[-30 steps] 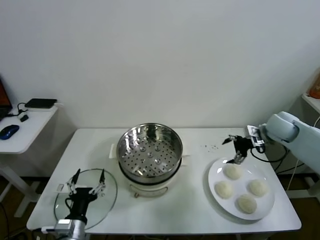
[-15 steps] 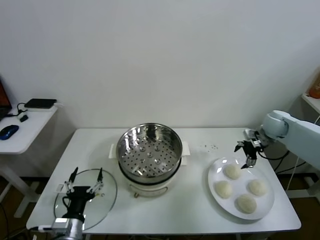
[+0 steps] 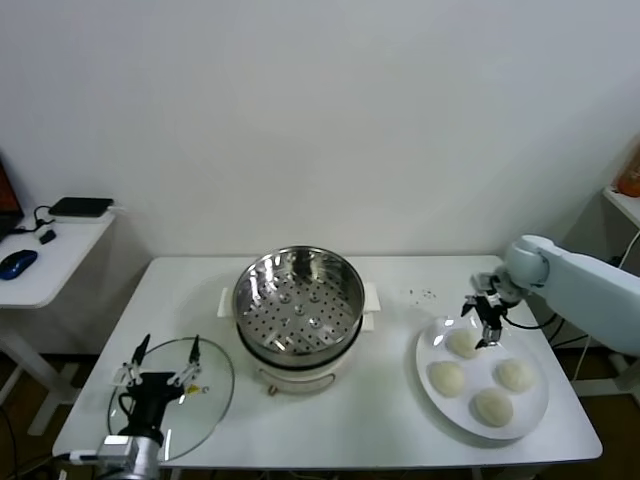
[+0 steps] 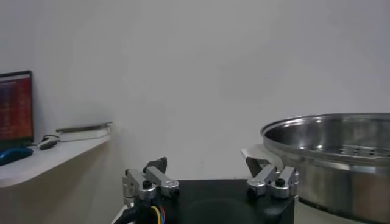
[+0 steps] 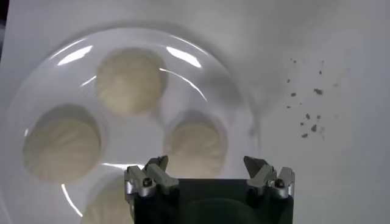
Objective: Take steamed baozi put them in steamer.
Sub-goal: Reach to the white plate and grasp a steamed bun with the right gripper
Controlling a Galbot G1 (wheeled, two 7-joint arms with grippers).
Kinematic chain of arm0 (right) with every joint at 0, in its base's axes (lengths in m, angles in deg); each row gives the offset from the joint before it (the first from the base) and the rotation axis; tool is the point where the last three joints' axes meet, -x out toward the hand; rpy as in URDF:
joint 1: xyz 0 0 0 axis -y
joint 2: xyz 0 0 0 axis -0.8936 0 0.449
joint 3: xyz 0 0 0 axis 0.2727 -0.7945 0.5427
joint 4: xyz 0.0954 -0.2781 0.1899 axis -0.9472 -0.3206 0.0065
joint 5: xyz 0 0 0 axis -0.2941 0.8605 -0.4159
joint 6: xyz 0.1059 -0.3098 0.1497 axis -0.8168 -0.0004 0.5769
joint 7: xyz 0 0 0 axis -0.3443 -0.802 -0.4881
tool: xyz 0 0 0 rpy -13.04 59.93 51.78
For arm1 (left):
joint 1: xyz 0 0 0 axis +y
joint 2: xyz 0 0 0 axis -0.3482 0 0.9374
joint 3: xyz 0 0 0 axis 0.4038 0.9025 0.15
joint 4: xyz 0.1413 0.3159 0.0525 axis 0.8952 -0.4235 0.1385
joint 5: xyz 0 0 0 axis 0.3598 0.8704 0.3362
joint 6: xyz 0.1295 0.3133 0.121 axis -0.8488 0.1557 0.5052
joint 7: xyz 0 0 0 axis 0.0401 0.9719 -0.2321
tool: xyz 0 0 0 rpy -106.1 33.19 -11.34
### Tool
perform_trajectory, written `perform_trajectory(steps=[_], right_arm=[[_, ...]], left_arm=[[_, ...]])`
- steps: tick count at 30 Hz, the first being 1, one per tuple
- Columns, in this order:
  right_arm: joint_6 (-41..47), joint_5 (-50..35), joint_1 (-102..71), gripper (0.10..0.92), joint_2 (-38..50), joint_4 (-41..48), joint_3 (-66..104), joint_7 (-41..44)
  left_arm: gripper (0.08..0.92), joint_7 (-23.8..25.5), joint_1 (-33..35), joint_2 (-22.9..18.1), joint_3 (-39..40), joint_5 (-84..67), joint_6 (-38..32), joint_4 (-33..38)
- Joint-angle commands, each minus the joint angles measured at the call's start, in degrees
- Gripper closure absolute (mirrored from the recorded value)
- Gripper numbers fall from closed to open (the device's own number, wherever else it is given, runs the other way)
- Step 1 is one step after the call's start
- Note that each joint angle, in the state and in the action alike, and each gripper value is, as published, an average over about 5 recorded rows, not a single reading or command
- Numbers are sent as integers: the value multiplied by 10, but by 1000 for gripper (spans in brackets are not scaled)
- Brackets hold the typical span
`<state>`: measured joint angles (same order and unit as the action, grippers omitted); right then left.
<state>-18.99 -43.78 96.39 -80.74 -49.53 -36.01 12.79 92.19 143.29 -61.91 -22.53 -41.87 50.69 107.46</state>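
Note:
Four cream-white baozi lie on a white plate (image 3: pixel 533 408) at the right: one at the back (image 3: pixel 463 343), one at front left (image 3: pixel 446 378), one at right (image 3: pixel 516 374), one at the front (image 3: pixel 493 406). My right gripper (image 3: pixel 482 320) is open and empty, hovering just above the back baozi; in the right wrist view that bun (image 5: pixel 195 141) lies between its spread fingertips (image 5: pixel 207 165). The steel steamer (image 3: pixel 299 297) stands empty mid-table on its white pot base. My left gripper (image 3: pixel 163 358) is open and empty, parked over the glass lid at front left.
The flat glass lid (image 3: pixel 213 395) lies at the table's front left. A few dark crumbs (image 3: pixel 421 294) dot the table behind the plate. A side desk with a blue mouse (image 3: pixel 18 263) stands at the left. The steamer rim (image 4: pixel 329 128) shows in the left wrist view.
My right gripper has swung from the plate's right back edge leftward and now hangs over the back baozi. The left gripper has edged slightly to the left.

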Motion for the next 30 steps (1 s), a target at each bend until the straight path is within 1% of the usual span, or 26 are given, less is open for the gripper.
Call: perform_trajectory(steps=[1, 25, 28, 30], right_arm=[[-3, 9, -18, 203, -19, 21, 7, 1], [-14, 34, -41, 203, -25, 40, 33, 2], [-15, 35, -41, 224, -26, 43, 36, 2], [-16, 35, -41, 264, -26, 43, 36, 2]], left_arm=[[177, 0, 0, 0, -2, -1, 0, -1], [177, -4, -3, -1, -2, -1, 3, -6], [177, -4, -3, -2, -2, 0, 3, -6], [177, -4, -3, -2, -2, 0, 3, -7]])
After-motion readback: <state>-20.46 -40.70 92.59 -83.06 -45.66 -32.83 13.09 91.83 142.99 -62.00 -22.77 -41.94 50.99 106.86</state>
